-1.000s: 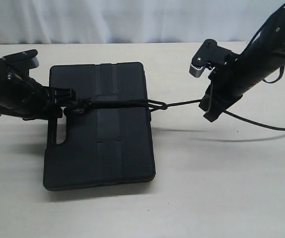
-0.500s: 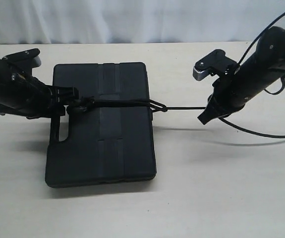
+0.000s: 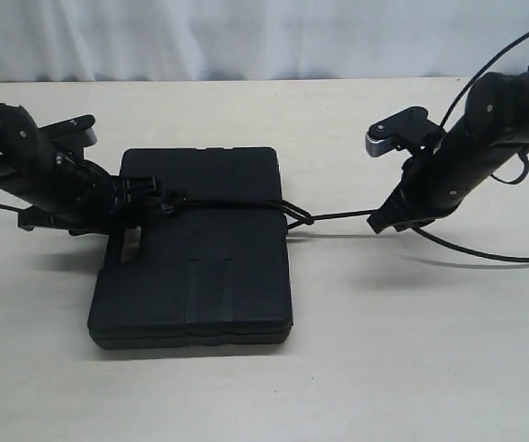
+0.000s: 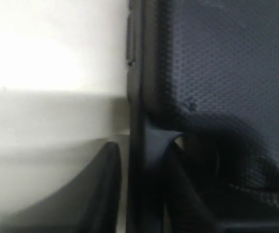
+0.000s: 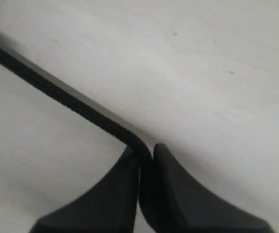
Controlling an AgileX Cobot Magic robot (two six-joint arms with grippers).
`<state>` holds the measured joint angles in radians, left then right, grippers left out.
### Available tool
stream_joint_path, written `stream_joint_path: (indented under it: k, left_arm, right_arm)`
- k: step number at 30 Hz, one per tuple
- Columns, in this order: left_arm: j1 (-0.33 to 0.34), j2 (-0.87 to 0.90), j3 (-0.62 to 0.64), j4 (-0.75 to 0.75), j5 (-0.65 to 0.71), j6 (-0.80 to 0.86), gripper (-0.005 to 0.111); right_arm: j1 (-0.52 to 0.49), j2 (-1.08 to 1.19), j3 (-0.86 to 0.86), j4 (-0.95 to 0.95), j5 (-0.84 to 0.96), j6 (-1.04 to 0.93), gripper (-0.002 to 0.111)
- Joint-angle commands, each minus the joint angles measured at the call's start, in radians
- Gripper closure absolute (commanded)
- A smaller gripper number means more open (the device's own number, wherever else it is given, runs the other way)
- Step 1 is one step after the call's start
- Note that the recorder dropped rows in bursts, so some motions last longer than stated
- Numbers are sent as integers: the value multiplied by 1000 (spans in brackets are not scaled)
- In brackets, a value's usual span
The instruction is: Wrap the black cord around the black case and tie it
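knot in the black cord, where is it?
Exterior view, middle: the knot sits at the right edge of the black case, with the black cord running straight to the right tool.

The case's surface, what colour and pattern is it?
The case is black, finely dimpled; clearest in the left wrist view.

- Our left wrist view shows the black case (image 4: pixel 217 73) blurred and cropped.
- The black cord (image 3: pixel 232 202) has a knot too small for us to read.

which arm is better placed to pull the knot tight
Right, probably: the right gripper pinches the black cord, stretched from the knot beside the black case; the left gripper has an unclear hold.
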<state>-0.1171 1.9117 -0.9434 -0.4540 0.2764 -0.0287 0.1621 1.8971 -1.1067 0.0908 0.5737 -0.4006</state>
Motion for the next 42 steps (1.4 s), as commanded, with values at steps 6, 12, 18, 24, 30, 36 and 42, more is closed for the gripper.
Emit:
stream_joint_path:
  k: [6,12,18,24,30,36,42]
  left_arm:
    - [-6,8,-178,194,229,-16,58]
    - [-6,-44,-331,343,553,-16,61]
    - [-6,-187,-366,386,725,70,107]
    - [-6,-449,-281,400,786,81,107]
    - [-12,-891,-8,274,497,120,107]
    - [-12,-1346,349,90,44,314,107]
    - [-12,-1462,673,40,-494,271,107]
  right_arm:
    - [-19,-26,-65,-39,103,152,37]
    - [-19,-66,-262,-12,473,195,37]
    - [-19,-132,-332,11,647,193,103]
    - [-19,-286,-216,24,647,202,102]
    - [-19,-645,107,246,390,20,102]
    - [-19,-1074,473,295,-63,-108,102]
    - [-19,-1290,783,295,-755,-108,102]
